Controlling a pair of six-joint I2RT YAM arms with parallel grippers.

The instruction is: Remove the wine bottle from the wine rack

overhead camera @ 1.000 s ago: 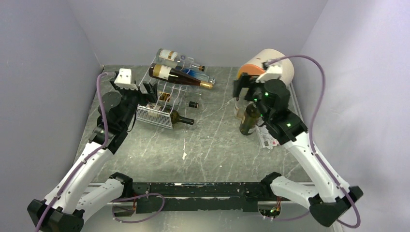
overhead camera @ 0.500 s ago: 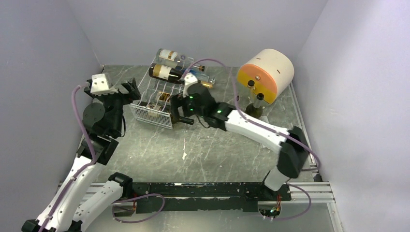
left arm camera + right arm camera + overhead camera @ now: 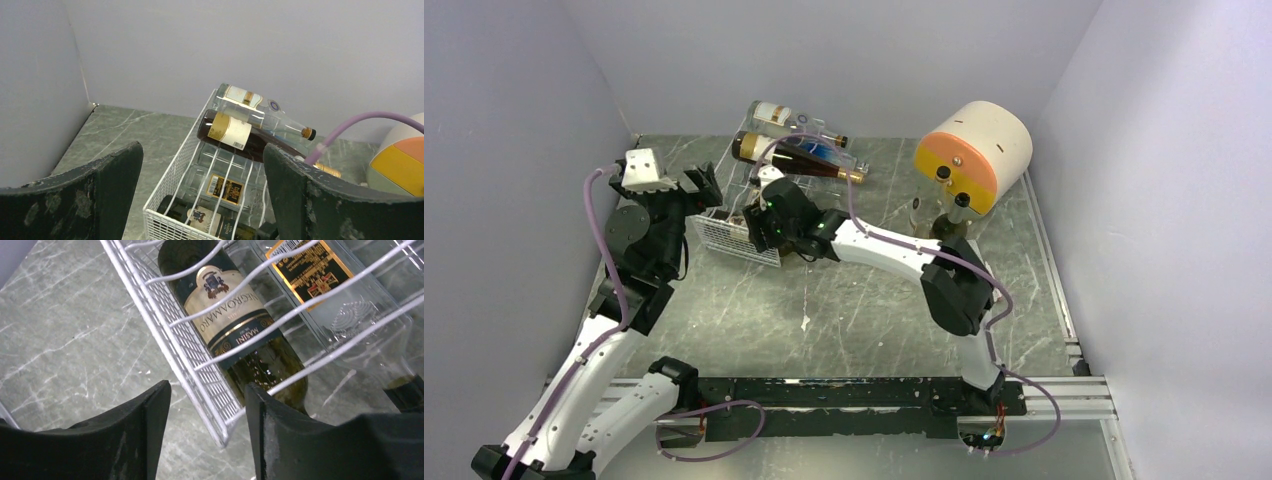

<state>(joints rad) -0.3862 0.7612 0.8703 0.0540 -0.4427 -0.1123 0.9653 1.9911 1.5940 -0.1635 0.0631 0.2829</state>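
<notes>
The white wire wine rack [image 3: 736, 240] stands at the back left, with several bottles lying in it. A dark green wine bottle [image 3: 235, 330] with a cream and gold label lies in the lower row by the mesh end [image 3: 197, 372]; it also shows in the left wrist view [image 3: 205, 219]. My right gripper [image 3: 206, 387] is open, its fingers astride the rack's lower mesh corner, just short of that bottle. In the top view it [image 3: 759, 228] hides the bottle's neck. My left gripper [image 3: 202, 150] is held level, wide open and empty, high up to the left of the rack.
A clear bottle with a black and gold label [image 3: 320, 275] lies beside the green one. A brown bottle [image 3: 789, 155] and a clear one [image 3: 789, 118] lie on top. A cream and orange drum [image 3: 979, 150] and an upright dark bottle [image 3: 954, 215] stand at the back right.
My right arm swung from the upright bottle on the right across to the rack's near end, and its jaws narrowed. The left arm drew back a little to the left.
</notes>
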